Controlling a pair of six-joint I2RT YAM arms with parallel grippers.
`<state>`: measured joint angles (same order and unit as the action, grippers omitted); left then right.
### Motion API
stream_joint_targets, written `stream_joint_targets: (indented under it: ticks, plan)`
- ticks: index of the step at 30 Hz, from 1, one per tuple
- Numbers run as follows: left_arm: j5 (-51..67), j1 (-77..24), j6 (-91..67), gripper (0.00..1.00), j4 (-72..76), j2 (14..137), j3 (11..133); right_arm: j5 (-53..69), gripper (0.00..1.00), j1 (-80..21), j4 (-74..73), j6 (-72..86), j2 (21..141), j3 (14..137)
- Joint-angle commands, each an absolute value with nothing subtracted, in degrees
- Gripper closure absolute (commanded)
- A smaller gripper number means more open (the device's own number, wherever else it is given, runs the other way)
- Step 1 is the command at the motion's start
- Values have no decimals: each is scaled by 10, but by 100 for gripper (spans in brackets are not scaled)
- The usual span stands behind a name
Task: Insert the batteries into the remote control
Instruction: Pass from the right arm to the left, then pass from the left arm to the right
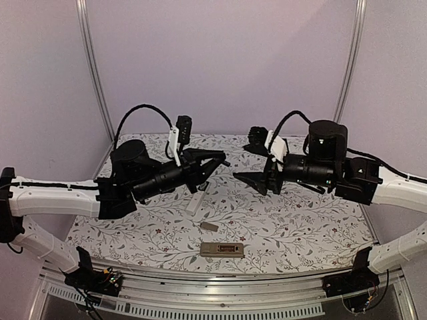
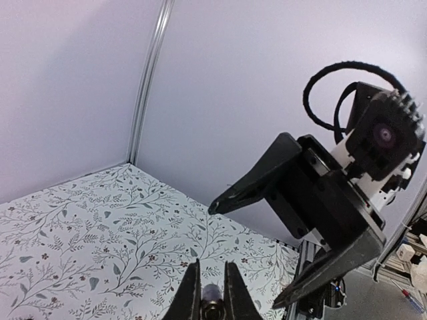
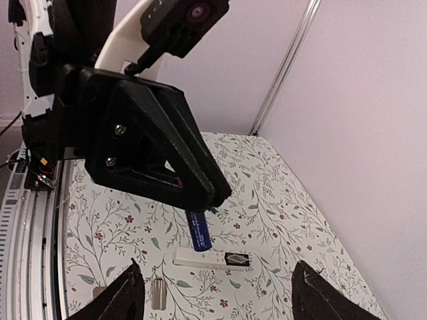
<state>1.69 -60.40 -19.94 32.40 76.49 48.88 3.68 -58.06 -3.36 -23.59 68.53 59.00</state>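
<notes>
The battery [image 3: 199, 233] is sticking out forward from the pinching left end effector [image 3: 217, 195], above the middle of the tabletop [image 1: 300, 220], with a slim white bar [image 1: 195, 202] lying beneath. Toward the near edge a grey piece [image 1: 209, 227] and a dark-framed unit [image 1: 222, 250] are lying, neither showing a seated cell, so loading is looking undone. The right end effector [image 2: 243, 257] is gaping wide, empty.

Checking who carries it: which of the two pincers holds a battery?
The left pincer: it is shut on a dark battery that pokes out forward from its tips. The right pincer stands wide open, with nothing between its fingers.
</notes>
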Motion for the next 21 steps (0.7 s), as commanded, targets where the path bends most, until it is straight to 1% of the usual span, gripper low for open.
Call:
stream_joint_targets:
  ticks: [1, 3, 7, 10, 13, 18, 21]
  plan:
    - [59, -597, -212, 100, 495, 753, 462, 175, 25, -561, 81, -140, 638, 546]
    - [79, -597, -220, 100, 535, 757, 457, 214, 25, -561, 128, -111, 632, 527]
    - [125, -597, -241, 100, 638, 771, 444, 248, 31, -561, 210, -70, 634, 506]
    - [151, -601, -236, 100, 632, 794, 469, 257, 35, -565, 260, -56, 649, 508]
    - [158, -605, -234, 100, 644, 806, 479, 262, 40, -570, 280, -52, 670, 525]
    - [165, -605, -231, 100, 643, 811, 490, 274, 53, -574, 290, -52, 688, 538]
    - [170, -606, -233, 100, 647, 815, 492, 273, 65, -575, 292, -52, 697, 546]
